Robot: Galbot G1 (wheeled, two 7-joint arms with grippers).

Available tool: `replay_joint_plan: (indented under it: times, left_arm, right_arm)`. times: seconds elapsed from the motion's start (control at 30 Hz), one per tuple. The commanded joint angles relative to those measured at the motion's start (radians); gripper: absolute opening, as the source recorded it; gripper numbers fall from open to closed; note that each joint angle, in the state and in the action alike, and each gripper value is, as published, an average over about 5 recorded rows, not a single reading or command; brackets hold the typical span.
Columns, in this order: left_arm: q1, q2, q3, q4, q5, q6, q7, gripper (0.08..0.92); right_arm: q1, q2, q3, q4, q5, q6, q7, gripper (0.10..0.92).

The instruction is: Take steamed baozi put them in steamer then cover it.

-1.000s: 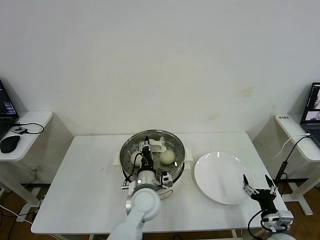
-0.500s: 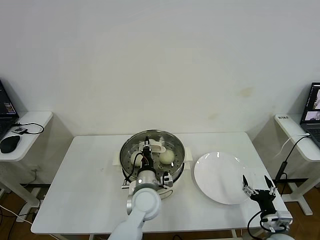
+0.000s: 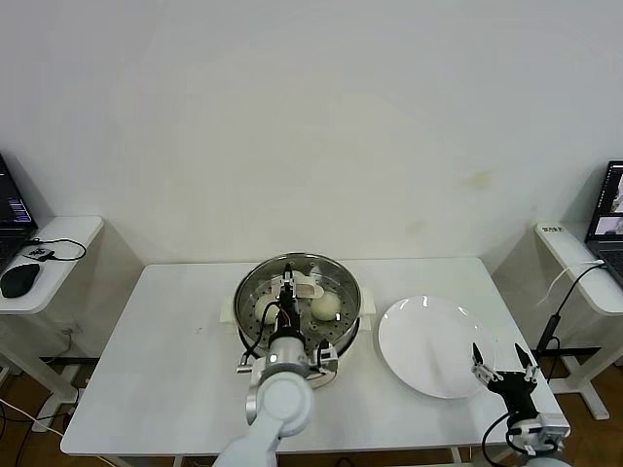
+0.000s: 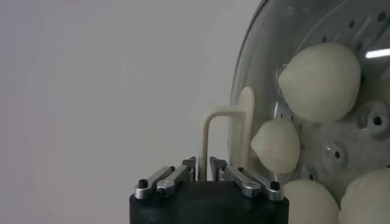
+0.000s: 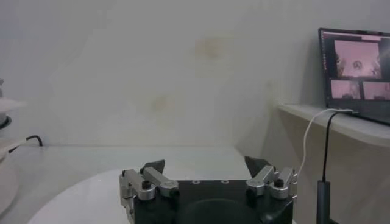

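Observation:
The steamer stands mid-table, a shiny steel pot on a white base. The clear glass cover lies over it. My left gripper is above the pot and opening around the cover's cream handle. In the left wrist view the gripper has the thin cream handle loosely between its fingers. Several cream-white baozi lie on the perforated tray; two of them show in the head view. My right gripper is open and empty at the table's front right, also seen in its wrist view.
A flat white plate lies right of the steamer, empty. Side desks with a laptop and a mouse stand beside the white table. A wall is close behind.
My left gripper has opened a little, letting go of the handle. The right arm has stayed where it was.

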Motion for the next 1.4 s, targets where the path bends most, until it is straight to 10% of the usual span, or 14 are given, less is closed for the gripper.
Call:
replay_joint_plan:
  times: [0.03,0.47,0.87,1.07,1.4]
  left_arm:
    - [0.051,0.026,0.008,-0.116,-0.025,0.0,0.011,0.446]
    - [0.114,0.075,-0.004,-0.246,-0.036,0.0,0.051,0.801]
    - [0.194,0.13,-0.076,-0.397,-0.048,0.0,0.074,0.823]
    - [0.242,0.195,-0.207,-0.483,-0.252,-0.016,-0.081,0.823]
    - [0.375,0.203,-0.702,-0.384,-1.251,-0.541,-0.328,0.823]
  right_arm:
    - [-0.001,0.002,0.0,0.0,-0.002,0.001,0.0,0.823]
    - [-0.013,0.006,-0.001,0.006,-0.009,0.004,0.0,0.823]
    - [-0.031,0.008,-0.004,0.028,-0.01,0.003,0.002,0.823]
    - [-0.055,0.0,-0.05,0.112,-0.008,-0.022,0.061,0.823]
    - [-0.073,-0.033,-0.09,0.201,0.053,-0.11,0.075,0.823]
